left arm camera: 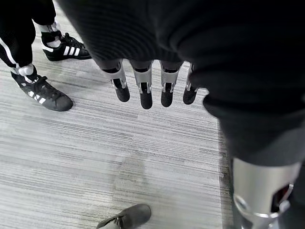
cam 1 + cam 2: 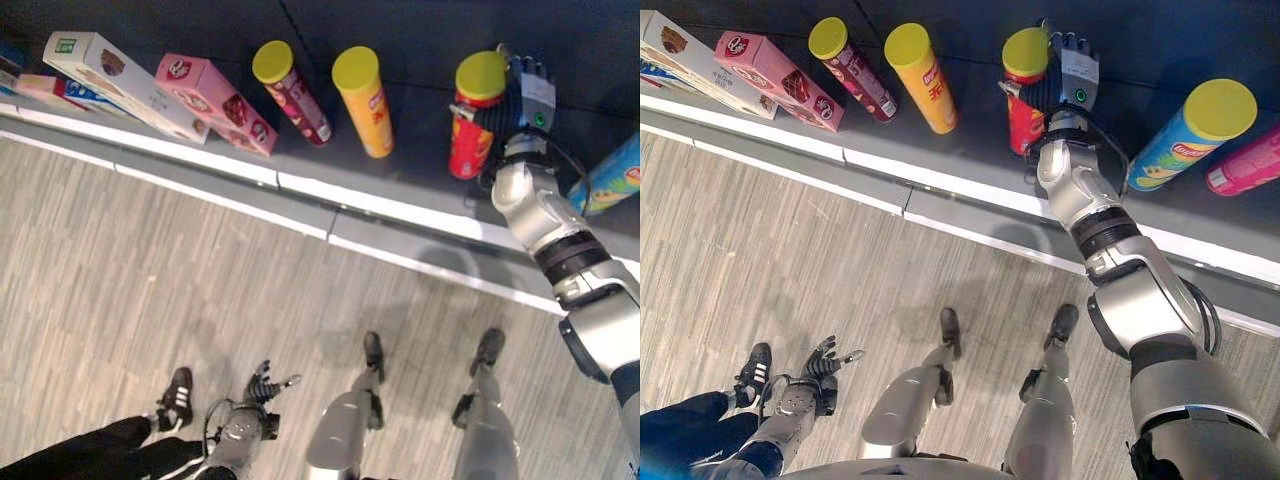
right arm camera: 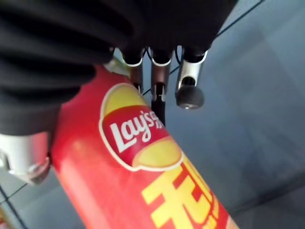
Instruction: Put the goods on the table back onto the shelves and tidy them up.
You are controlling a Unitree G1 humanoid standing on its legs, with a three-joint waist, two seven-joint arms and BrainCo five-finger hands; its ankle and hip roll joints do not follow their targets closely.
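The right hand [image 2: 1065,80] is wrapped round the upper part of the red chip can [image 2: 1024,115], fingers curled behind it just under its yellow lid; in the right wrist view the can's red wall lies tight against the palm with fingers [image 3: 188,93] reaching past it. The can stands upright on the dark shelf [image 2: 970,150], between the front edge and the back wall. Toward the shelf's left end stand an orange can [image 2: 925,85] and a dark red can [image 2: 855,75], both near it in a loose row, then a pink box [image 2: 780,80] and a white box [image 2: 700,65]. Toward the right end a blue can [image 2: 1185,140] and a pink can [image 2: 1245,165] lie well apart from it. The left hand [image 2: 825,365] hangs low over the floor with fingers relaxed and empty, beside a person's shoes [image 1: 45,90].

The risk I see is in the release: the grip sits high on a tall, narrow can, so fingers dragging as they uncurl could tip it forward off the front edge or into the orange can.
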